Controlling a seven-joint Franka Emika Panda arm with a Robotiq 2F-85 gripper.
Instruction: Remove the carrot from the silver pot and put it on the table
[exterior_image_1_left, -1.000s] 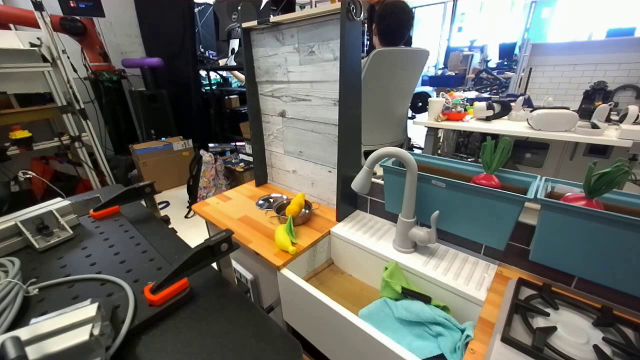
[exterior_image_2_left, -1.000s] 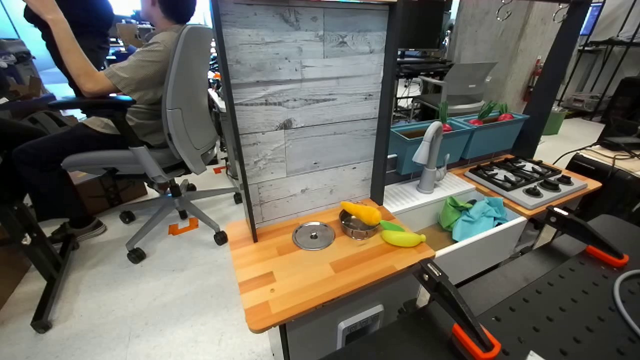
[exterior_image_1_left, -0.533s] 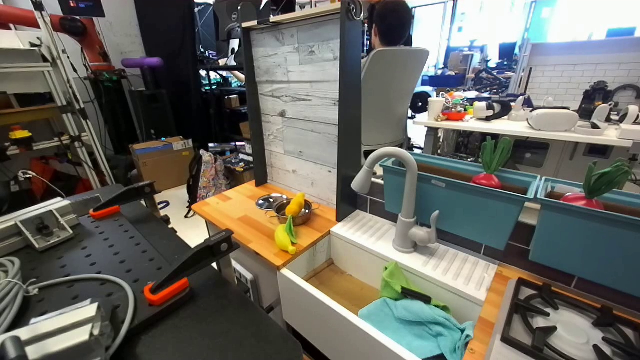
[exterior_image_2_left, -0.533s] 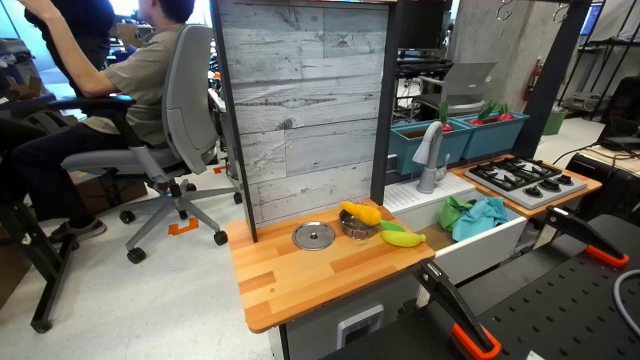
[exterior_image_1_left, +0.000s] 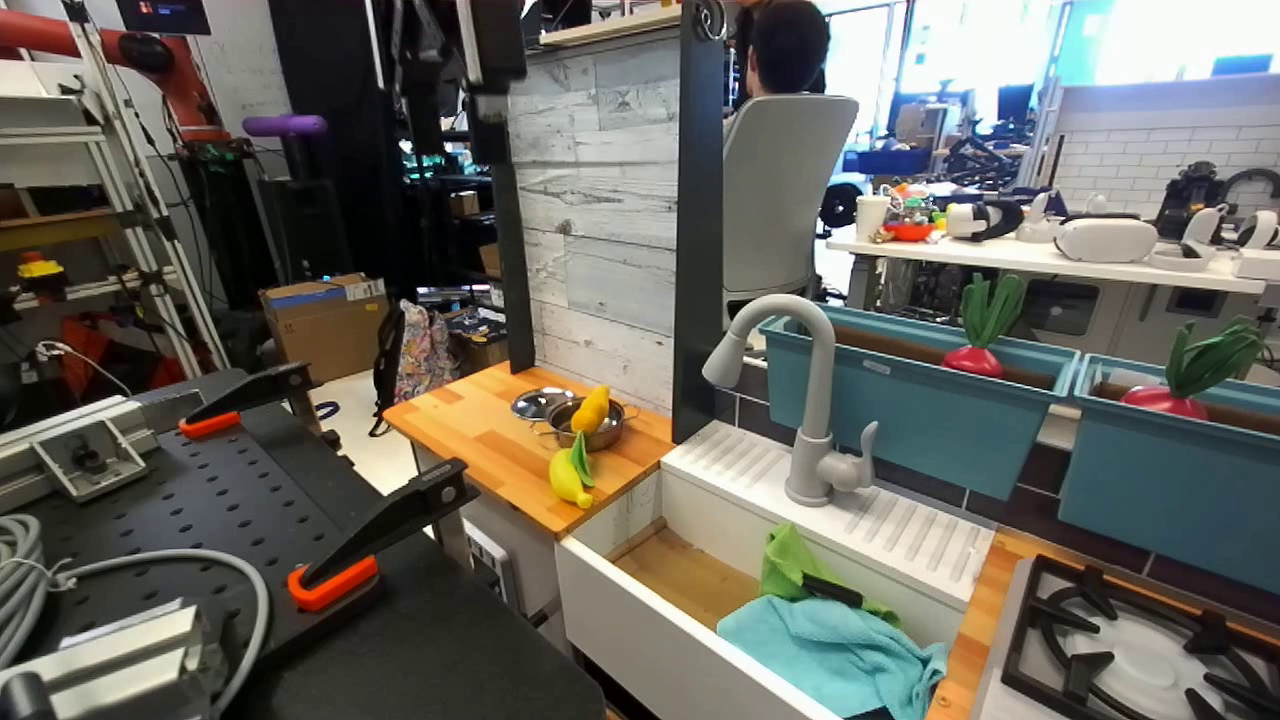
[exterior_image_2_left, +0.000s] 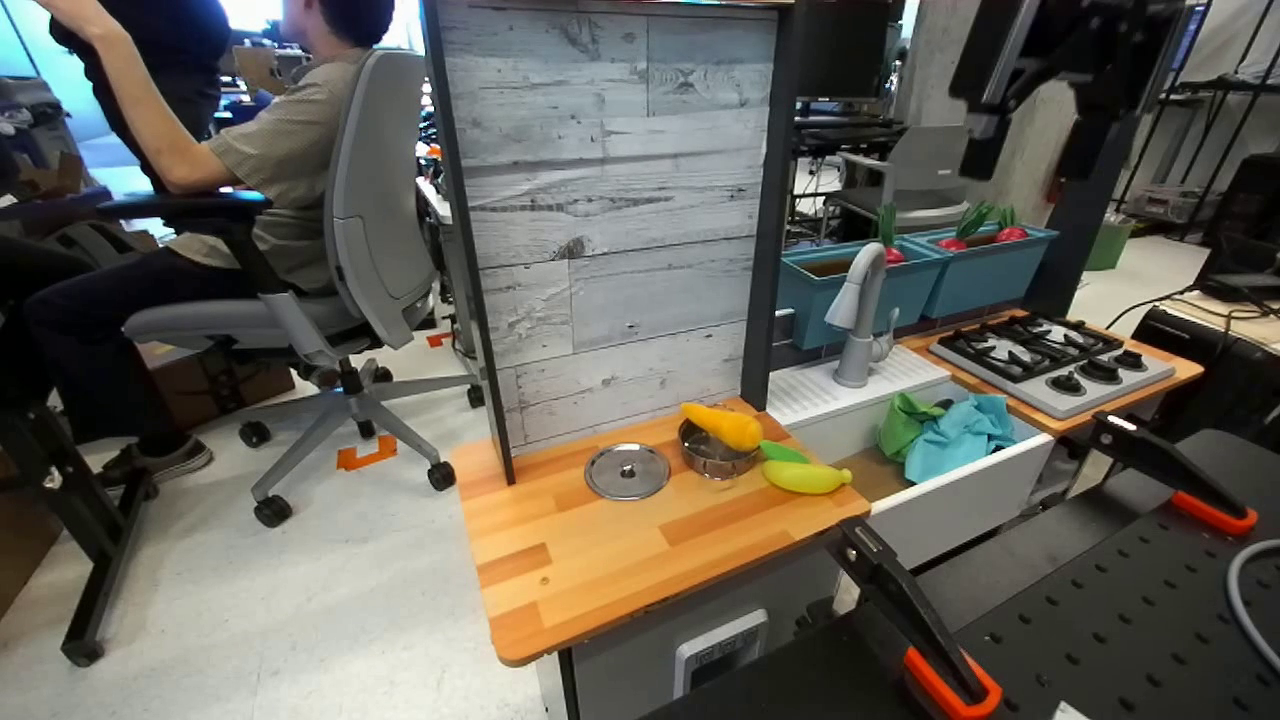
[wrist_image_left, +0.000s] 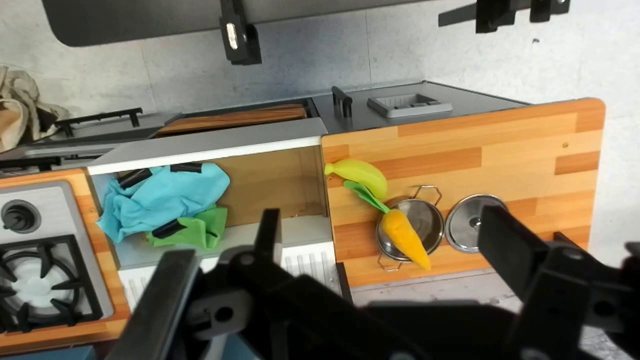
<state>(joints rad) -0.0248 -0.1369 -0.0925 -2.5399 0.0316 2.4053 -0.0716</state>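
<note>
The end effector (exterior_image_2_left: 1035, 152) hangs spread; the carrot (exterior_image_2_left: 732, 428) lies well apart, lower down.

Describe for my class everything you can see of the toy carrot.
The toy carrot has a smooth yellow-orange body, perhaps plastic, thick at one end and tapering to a blunt tip, with a green leafy top. It lies across the open silver pot, apparently resting on its rim, with tip and top overhanging. Whether that top touches the toy banana is unclear; the gripper hangs apart from it.
</note>
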